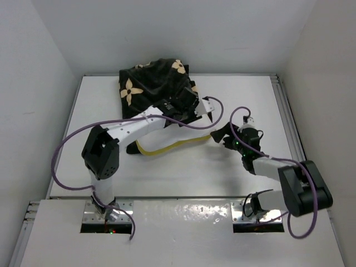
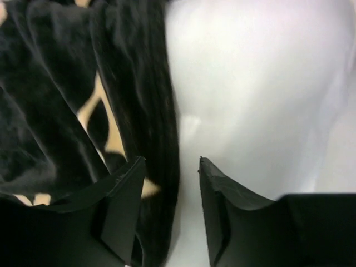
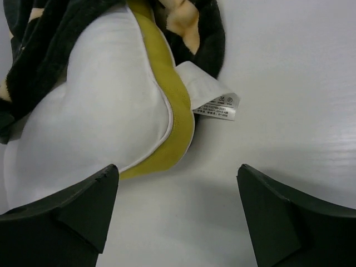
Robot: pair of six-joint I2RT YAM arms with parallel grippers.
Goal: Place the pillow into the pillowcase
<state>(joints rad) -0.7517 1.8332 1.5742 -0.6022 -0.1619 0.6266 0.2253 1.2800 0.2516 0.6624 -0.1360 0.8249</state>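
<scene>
The black pillowcase [image 1: 150,83] with tan flowers lies bunched at the back of the table. The white pillow [image 1: 164,148] pokes out from its near side, showing its yellow band. My left gripper [image 1: 204,107] is at the case's right edge. In the left wrist view it [image 2: 172,161] is open, and a fold of the pillowcase [image 2: 50,111] lies between the fingers beside the left one. My right gripper [image 1: 218,135] is open and empty. In the right wrist view it [image 3: 178,169] sits just short of the pillow's corner [image 3: 94,111], which is outside the pillowcase [image 3: 33,44].
A white care tag [image 3: 217,103] sticks out beside the pillow's yellow band. My left arm [image 1: 133,127] lies across the pillow. White walls close in the table [image 1: 250,100] at the back and on both sides.
</scene>
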